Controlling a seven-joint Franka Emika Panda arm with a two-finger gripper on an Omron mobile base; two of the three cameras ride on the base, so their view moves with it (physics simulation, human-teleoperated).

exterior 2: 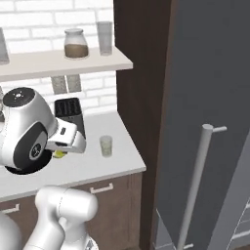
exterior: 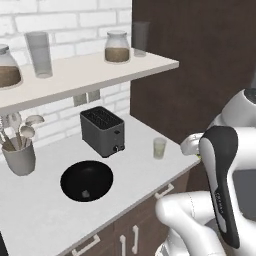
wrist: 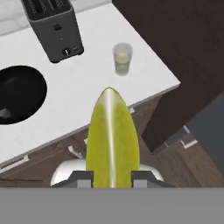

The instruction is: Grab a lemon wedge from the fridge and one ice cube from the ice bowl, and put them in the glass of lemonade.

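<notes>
My gripper (wrist: 112,178) is shut on the lemon wedge (wrist: 112,135), a yellow-green slice that stands up between the two fingertips in the hand view. In the right base view the wedge (exterior 2: 59,155) peeks out under the hand, over the counter's front part. The glass of lemonade (wrist: 122,59) stands on the white counter ahead of the wedge, near the counter's right end (exterior: 159,148). The black ice bowl (exterior: 86,181) lies left of it, with one pale ice cube (exterior: 85,193) inside. The grey fridge (exterior 2: 210,73) stands to the right, door open.
A dark toaster (exterior: 102,131) stands behind the bowl by the wall. A grey utensil cup (exterior: 19,159) sits at the far left. A shelf (exterior: 90,70) above carries jars and tall glasses. A dark wooden cabinet (exterior: 200,60) borders the counter's right end.
</notes>
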